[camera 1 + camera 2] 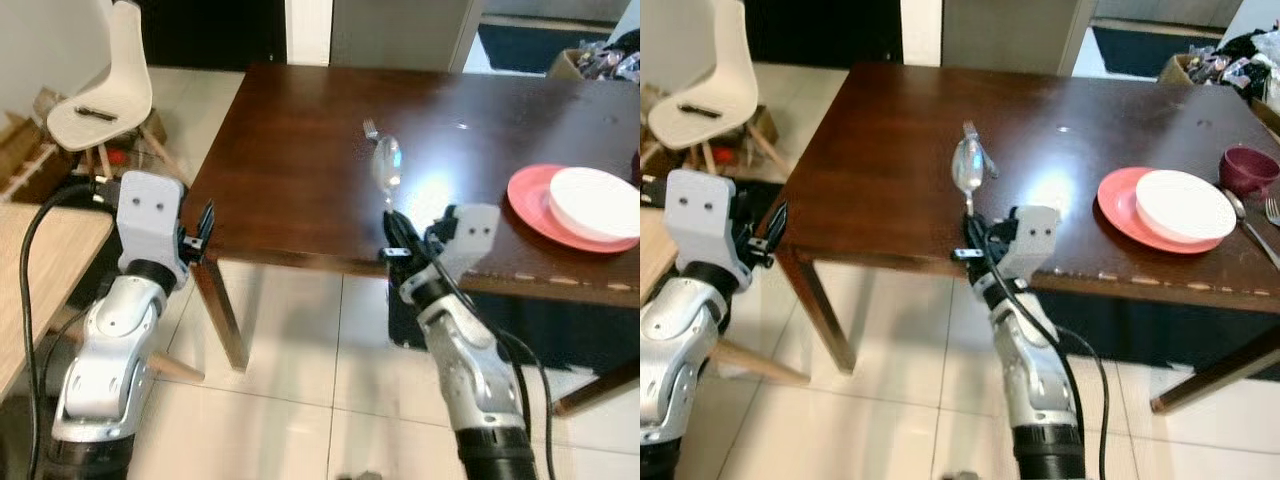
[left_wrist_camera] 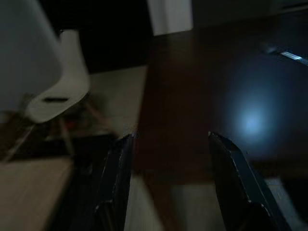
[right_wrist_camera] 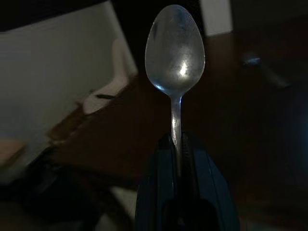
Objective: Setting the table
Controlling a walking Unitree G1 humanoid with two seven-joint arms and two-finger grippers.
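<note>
Nearby, fork (image 1: pixel 370 127), plates (image 1: pixel 585 205), white chair (image 1: pixel 105 85)

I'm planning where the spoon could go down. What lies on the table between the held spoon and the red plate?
Nothing: in the left eye view the dark table is bare between the spoon in the right gripper and the red plate.

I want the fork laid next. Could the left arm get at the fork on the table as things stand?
Probably not. The left tool hangs open off the table's near-left corner, while the fork lies far across the top, beyond the spoon in the right tool.
</note>
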